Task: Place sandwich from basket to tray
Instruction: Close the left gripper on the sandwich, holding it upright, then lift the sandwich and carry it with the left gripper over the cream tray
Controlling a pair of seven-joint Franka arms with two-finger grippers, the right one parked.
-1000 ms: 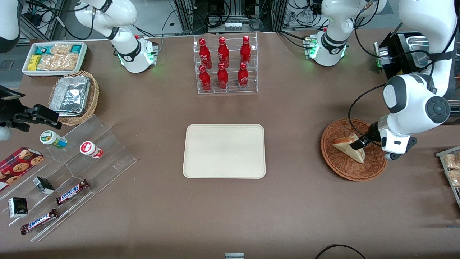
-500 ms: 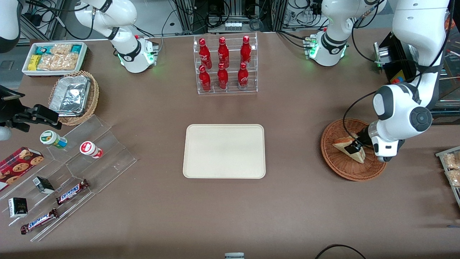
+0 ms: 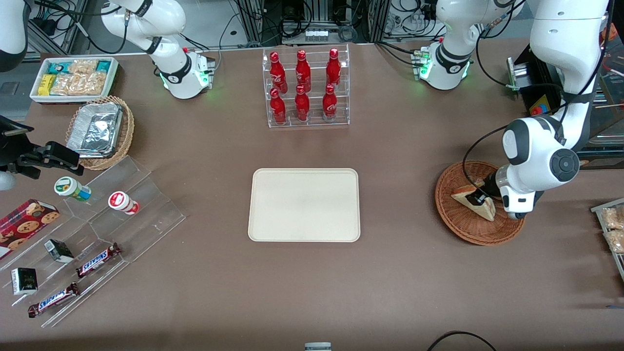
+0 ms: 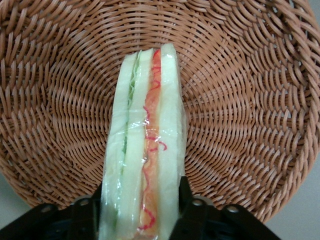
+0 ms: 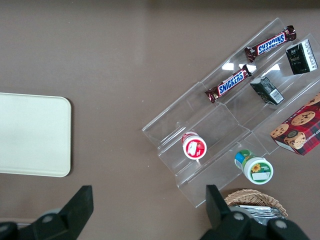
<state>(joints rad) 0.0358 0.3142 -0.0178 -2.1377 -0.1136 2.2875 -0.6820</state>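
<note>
The sandwich (image 4: 145, 150) is clasped between the fingers (image 4: 186, 200) of the gripper (image 3: 475, 199), standing on edge in the basket (image 3: 468, 226). The tray (image 3: 304, 204) is seen well apart on the counter (image 3: 414, 282).

a robotics lab: table-mounted arm bases (image 3: 184, 78), cable tangles (image 3: 297, 19), staged snack displays (image 3: 92, 229) on a brown table (image 3: 390, 282)

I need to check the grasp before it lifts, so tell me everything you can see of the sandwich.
The sandwich is a triangular wedge of pale white bread with green and red-orange filling layers along its edge, wrapped in clear film. It stands on edge in the reddish-brown woven basket, resting on the weave. The gripper straddles it, one finger against each bread face. It has not left the basket.
</note>
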